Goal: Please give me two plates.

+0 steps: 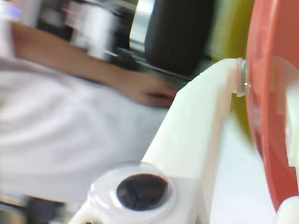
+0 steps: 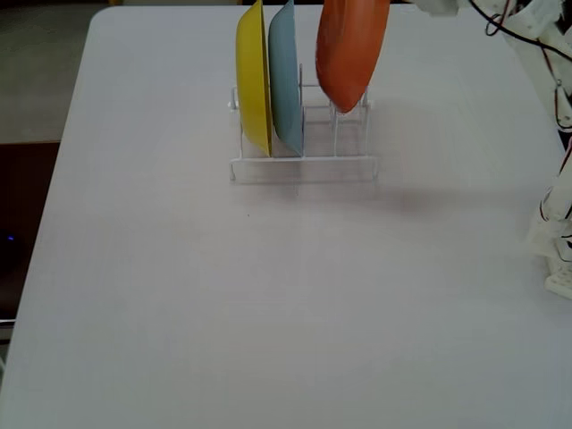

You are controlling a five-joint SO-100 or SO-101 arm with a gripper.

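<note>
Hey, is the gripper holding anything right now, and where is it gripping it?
Yes: the gripper holds the orange plate by its rim, lifted above the rack, where the yellow plate and the light blue plate stand.

a white wire rack (image 2: 304, 165) stands on a big white table (image 2: 268, 313). a yellow plate (image 2: 254, 76) stands on its edge in the rack, at the left in the fixed view. a light blue plate (image 2: 286, 80) stands right beside it. in the blurry wrist view, a person's arm (image 1: 93, 70) reaches across.
</note>
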